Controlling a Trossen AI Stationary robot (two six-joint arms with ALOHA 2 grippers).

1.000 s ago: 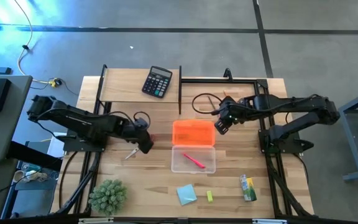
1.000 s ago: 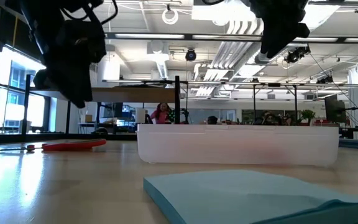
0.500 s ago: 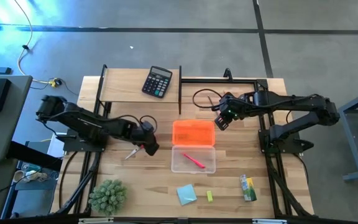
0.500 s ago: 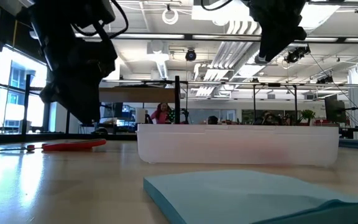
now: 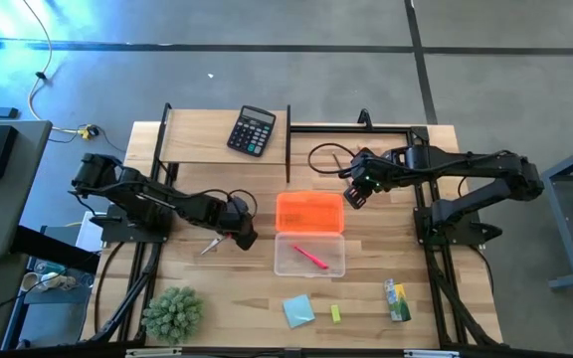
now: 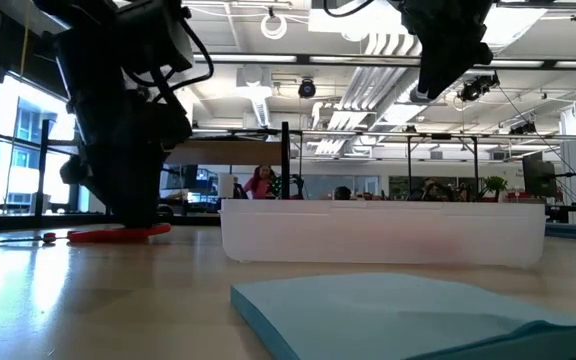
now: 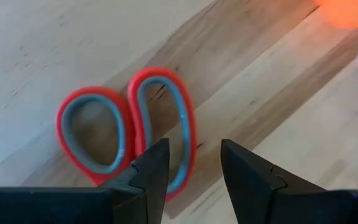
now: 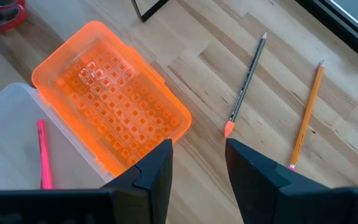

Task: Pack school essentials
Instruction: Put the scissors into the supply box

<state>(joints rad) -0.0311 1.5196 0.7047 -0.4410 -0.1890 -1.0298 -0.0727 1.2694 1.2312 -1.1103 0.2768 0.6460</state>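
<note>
My left gripper (image 7: 190, 163) is hovering low over the red-handled scissors (image 7: 129, 127), jaws spread above one handle loop; the scissors are lying flat on the table (image 5: 197, 278), left of the orange lid (image 8: 110, 106). My right gripper (image 8: 197, 163) is hanging spread near two pencils (image 8: 247, 78), beside the clear box (image 5: 309, 256) holding a pink pen (image 8: 42, 155).

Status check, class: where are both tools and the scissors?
Left tool open, low over red-handled scissors. Right tool open above orange lid. Nothing blocking.
</note>
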